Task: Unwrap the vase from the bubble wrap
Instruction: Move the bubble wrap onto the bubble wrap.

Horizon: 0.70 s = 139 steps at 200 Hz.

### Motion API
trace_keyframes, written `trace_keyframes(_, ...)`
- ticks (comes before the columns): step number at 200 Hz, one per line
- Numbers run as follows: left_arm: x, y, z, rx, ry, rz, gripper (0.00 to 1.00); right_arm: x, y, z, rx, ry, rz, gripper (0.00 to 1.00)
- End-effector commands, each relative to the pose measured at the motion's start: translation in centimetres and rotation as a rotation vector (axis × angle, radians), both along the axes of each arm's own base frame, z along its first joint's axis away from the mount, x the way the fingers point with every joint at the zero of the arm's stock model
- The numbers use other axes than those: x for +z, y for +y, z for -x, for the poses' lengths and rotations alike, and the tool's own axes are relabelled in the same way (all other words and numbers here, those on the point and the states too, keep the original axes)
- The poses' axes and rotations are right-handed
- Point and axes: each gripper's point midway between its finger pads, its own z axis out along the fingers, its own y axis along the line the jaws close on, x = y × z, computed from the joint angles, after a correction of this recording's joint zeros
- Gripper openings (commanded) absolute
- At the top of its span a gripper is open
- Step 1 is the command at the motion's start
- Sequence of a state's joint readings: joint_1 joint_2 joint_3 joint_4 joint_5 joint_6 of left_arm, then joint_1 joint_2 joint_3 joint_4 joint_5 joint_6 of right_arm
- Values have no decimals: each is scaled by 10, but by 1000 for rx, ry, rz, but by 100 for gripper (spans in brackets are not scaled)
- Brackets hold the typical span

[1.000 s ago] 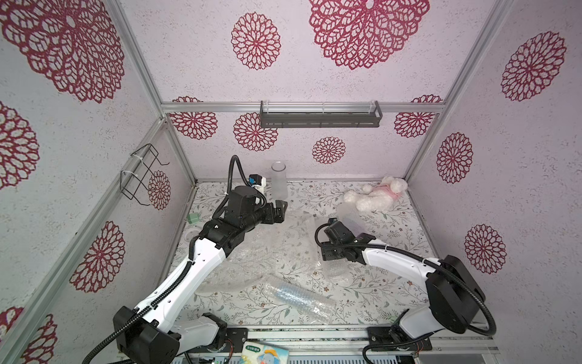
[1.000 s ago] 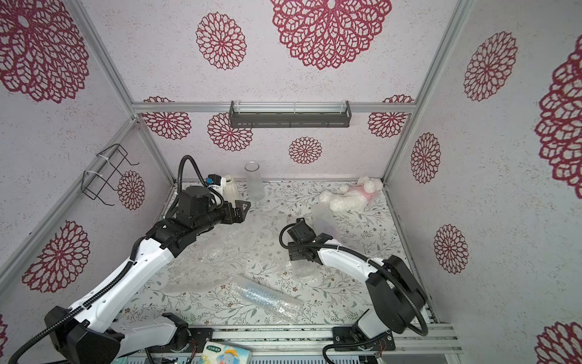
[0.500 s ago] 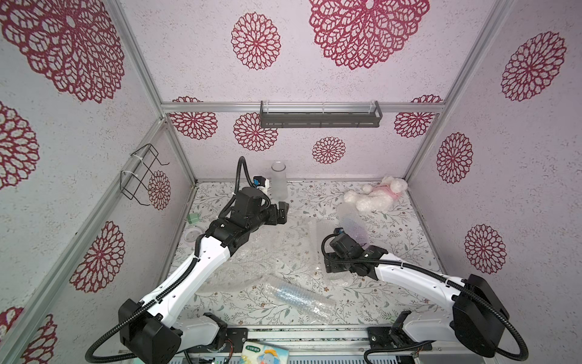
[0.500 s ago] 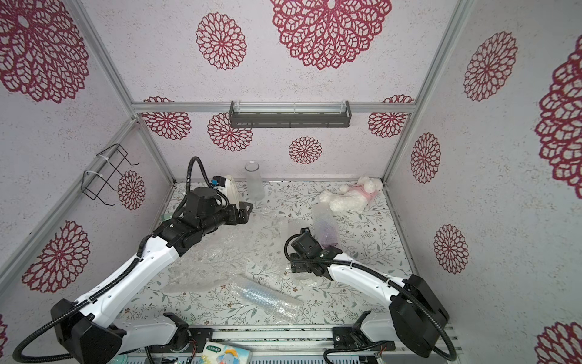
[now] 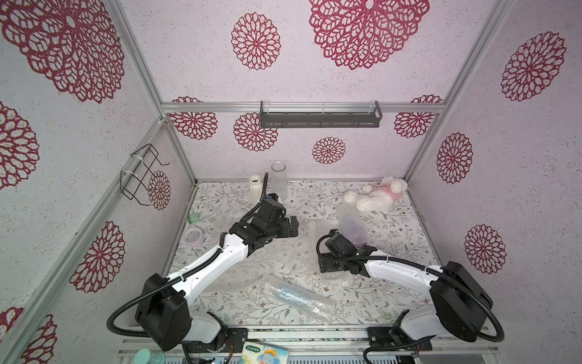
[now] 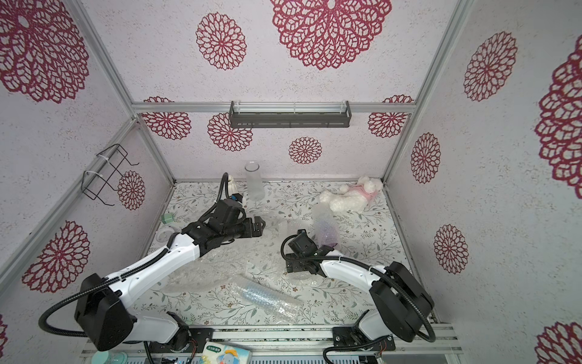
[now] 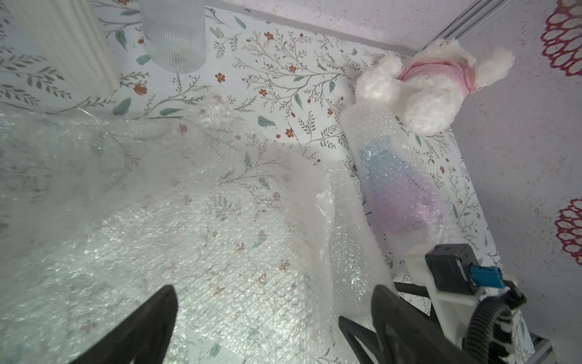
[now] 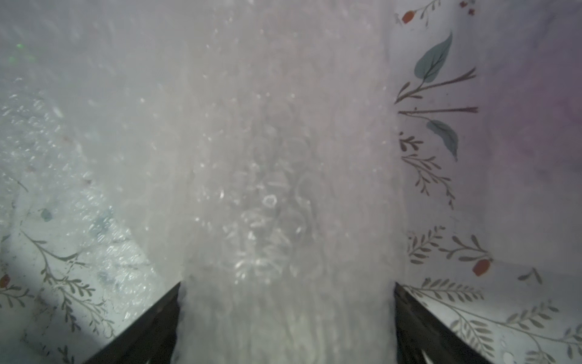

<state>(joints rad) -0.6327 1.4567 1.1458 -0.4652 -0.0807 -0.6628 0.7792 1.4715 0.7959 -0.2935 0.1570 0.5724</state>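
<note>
A vase showing blue and purple lies rolled in bubble wrap (image 5: 351, 227) (image 6: 326, 228) (image 7: 396, 189) at the right of the table, one end against the plush toy. Loose bubble wrap sheets (image 5: 283, 261) (image 7: 189, 236) cover the middle of the table. My left gripper (image 5: 291, 227) (image 6: 256, 227) (image 7: 274, 315) hovers open above a loose sheet, with nothing between its fingers. My right gripper (image 5: 327, 268) (image 6: 293, 266) (image 8: 286, 315) sits low just in front of the wrapped vase. Its jaws stand wide open, and a band of bubble wrap (image 8: 283, 189) fills the gap between them.
A white plush toy (image 5: 378, 197) lies at the back right. A white ribbed vase (image 5: 255, 186) and a clear ribbed vase (image 5: 279, 179) stand bare at the back. Another wrapped bundle (image 5: 296, 297) lies near the front edge. A green block (image 5: 192, 217) and a tape roll (image 5: 194, 236) sit by the left wall.
My right gripper has drawn back toward the front of the table and its jaws have spread wider. My left gripper has shifted a little to the right, still open.
</note>
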Motion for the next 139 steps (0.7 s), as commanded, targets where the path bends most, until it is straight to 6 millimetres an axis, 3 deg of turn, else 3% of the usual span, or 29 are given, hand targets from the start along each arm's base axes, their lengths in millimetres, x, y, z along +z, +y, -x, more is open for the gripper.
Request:
trace_keyframes(1, -19, 2, -1, 67, 67, -25, 98, -12, -2, -9, -23, 6, -1, 97)
trace_keyframes(26, -44, 10, 0, 111, 129, -98, 97, -12, 8, -14, -8, 7, -31, 94)
trace_keyframes(67, -58, 68, 5, 298, 152, -295, 97, -3, 15, -11, 34, -30, -93, 89)
trace_keyframes(88, -69, 94, 7, 390, 179, -261, 95, -2, 15, -8, 55, -44, -116, 88)
trace_keyframes(123, -91, 119, 0, 488, 191, -92, 88, -1, 20, -5, 92, -53, -144, 88)
trace_keyframes(139, -101, 128, -1, 525, 195, -54, 77, 0, 21, -3, 105, -57, -154, 88)
